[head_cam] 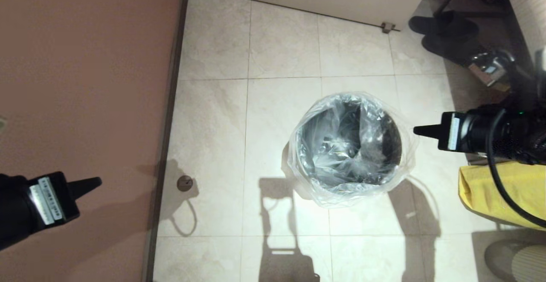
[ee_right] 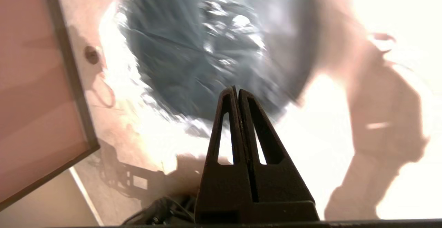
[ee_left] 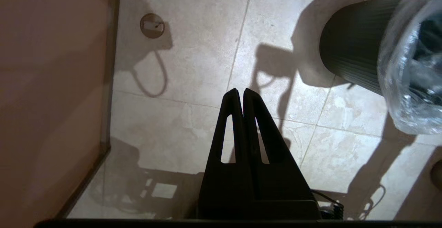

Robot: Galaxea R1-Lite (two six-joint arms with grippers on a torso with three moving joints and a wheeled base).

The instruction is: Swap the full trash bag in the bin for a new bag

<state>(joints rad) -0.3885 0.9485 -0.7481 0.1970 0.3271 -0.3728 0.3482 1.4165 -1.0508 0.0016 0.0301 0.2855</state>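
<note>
1. Bin (head_cam: 390, 139) stands on the tiled floor (head_cam: 281, 51), mid-floor, well apart from the reddish wall (head_cam: 85, 81) on your left side.
2. New bag (head_cam: 341, 145) is already in the bin: clear crinkly film lines the inside and its mouth is folded out over the rim all round.
3. Left gripper (head_cam: 98, 181) is clenched on nothing, out by the wall, well apart from the bin. Left wrist view confirms it: fingertips together, bare floor under them.
4. Right gripper (head_cam: 416, 130) is also clenched and empty, pointing mostly down, tip just beside the bin's right rim, not touching the bag as far as you can tell.
5. Step, my read: lining looks done, you're at the finish or pull-back. The fold looks loose and uneven at the near edge, so any next move would be to tidy that lip or just park both arms.
6. Around: yellow bag (head_cam: 512, 196) lies on the floor at your right, under the right arm and its cable. Dark shoes (head_cam: 448, 34) at the far right, small round drain cover (head_cam: 184, 183) near the wall.
7. In the way: nothing between either gripper and the bin. Watch the right arm's cable over the yellow bag.
</note>
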